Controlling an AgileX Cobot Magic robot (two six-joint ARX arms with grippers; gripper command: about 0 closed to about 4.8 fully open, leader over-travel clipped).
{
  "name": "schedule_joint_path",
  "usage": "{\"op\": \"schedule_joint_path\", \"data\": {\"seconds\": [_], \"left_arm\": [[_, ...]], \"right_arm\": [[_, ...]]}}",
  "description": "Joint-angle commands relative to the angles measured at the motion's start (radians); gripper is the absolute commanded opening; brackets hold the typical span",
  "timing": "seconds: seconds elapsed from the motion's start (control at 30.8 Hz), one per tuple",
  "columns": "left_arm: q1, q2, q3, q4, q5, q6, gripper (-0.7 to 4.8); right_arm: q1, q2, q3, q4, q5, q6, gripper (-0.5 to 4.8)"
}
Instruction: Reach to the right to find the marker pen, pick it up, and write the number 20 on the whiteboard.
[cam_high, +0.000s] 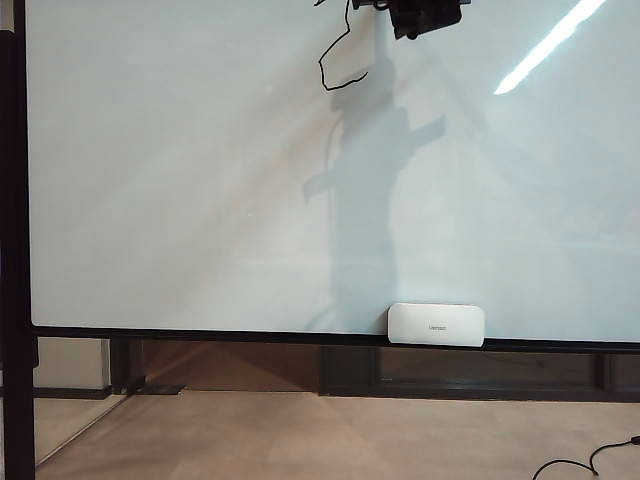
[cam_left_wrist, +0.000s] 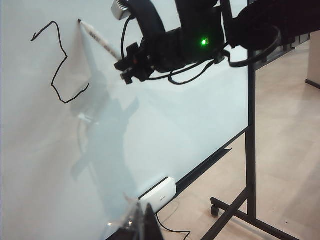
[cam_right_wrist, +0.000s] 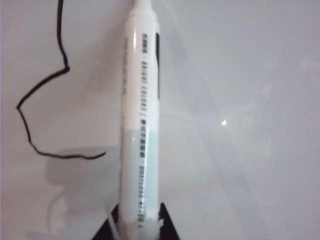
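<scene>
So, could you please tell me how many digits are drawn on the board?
1: a wobbly "2" near the whiteboard's top edge, beside the marker gripped by the right gripper.

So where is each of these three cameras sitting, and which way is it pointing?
Exterior view: off the arms, facing the whiteboard head-on; only the right gripper peeks in at the top edge.
Left wrist view: on the left arm, looking along the board at the right arm pressing the marker pen to it; the left gripper barely shows.
Right wrist view: on the right arm, looking down the pen it holds.
Shared: all three show the drawn "2".
</scene>
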Motion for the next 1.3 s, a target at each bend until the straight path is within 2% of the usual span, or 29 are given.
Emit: {"op": "schedule_joint_path", "data": {"seconds": [0.03,0.62,1.14,1.3], "left_arm": [[-0.001,-0.002,0.003,0.012,0.000,0.008,-0.05],[-0.001,-0.002,0.003,0.017,-0.019,0.034,-0.05],[-0.001,-0.002,0.003,0.019,-0.022,0.034,-0.05],[-0.001,-0.002,0.003,0.019,-0.022,0.035,-0.05]], "right_arm": [[-0.005,0.005,0.004,-0.011,0.008,0.010,-0.02],[-0.036,0.069,0.003,-0.264,-0.004,0.088,-0.02],[-0.036,0.102,0.003,-0.270,-0.010,0.092,-0.02],[-0.036,0.102,0.003,-0.270,0.034,0.092,-0.02]]}}
